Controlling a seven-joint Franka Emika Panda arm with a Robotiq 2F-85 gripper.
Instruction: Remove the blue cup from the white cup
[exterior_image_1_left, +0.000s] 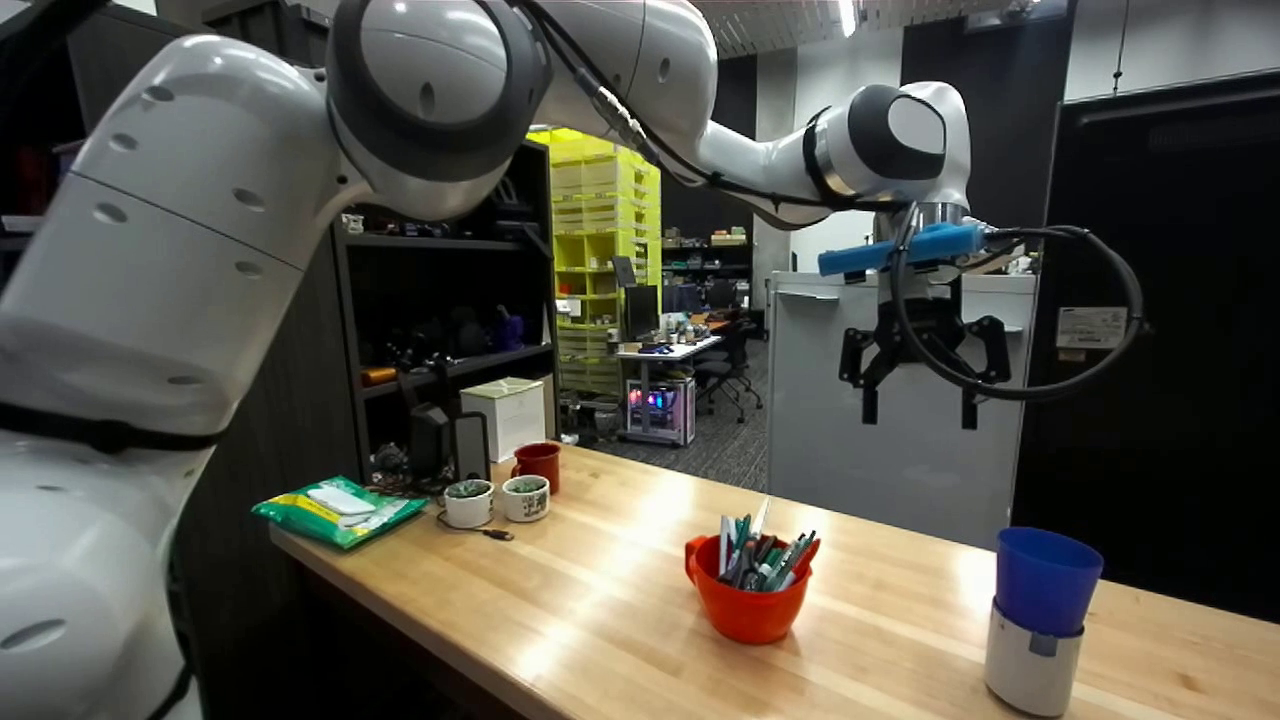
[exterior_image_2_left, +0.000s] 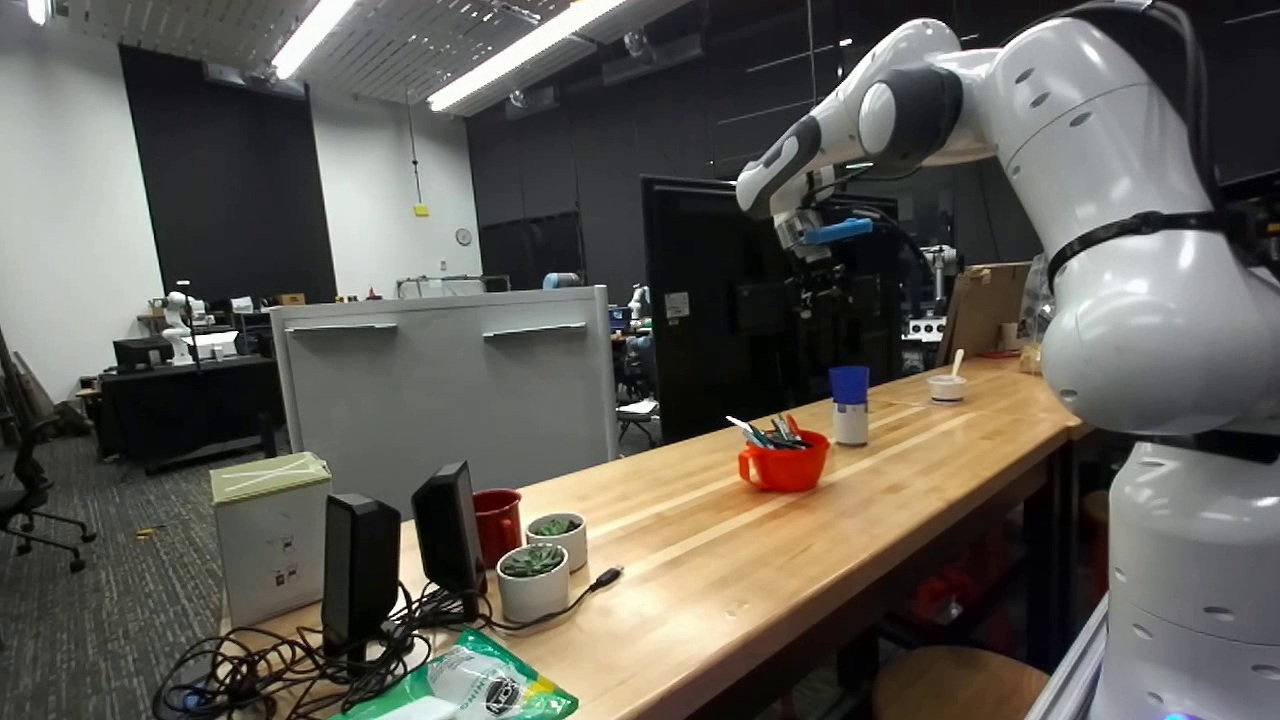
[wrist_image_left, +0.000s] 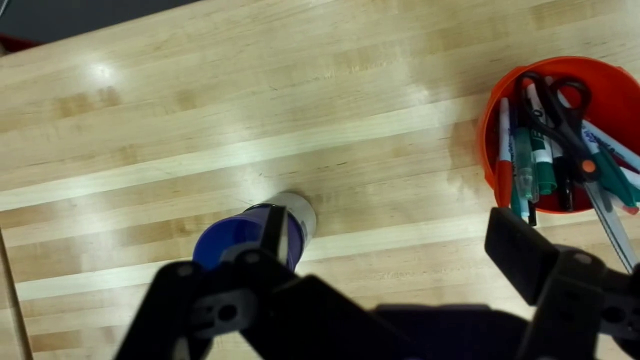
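Note:
The blue cup (exterior_image_1_left: 1047, 580) stands upright, its lower part nested in the white cup (exterior_image_1_left: 1030, 668) on the wooden table. The same stack shows in an exterior view as the blue cup (exterior_image_2_left: 849, 384) over the white cup (exterior_image_2_left: 850, 426). My gripper (exterior_image_1_left: 920, 410) is open and empty, high above the table and apart from the cups. In the wrist view the blue cup (wrist_image_left: 222, 239) is at lower left, partly hidden behind the left finger, and the white cup (wrist_image_left: 304, 212) shows beneath it. The gap between the fingers (wrist_image_left: 390, 230) shows mostly table.
A red bowl (exterior_image_1_left: 750, 612) of pens and scissors stands near the cups, and at right in the wrist view (wrist_image_left: 612, 92). White plant mugs (exterior_image_2_left: 535, 590), a dark red mug (exterior_image_2_left: 497, 525), speakers (exterior_image_2_left: 360, 570) and a green bag (exterior_image_1_left: 340, 510) are at the table's far end.

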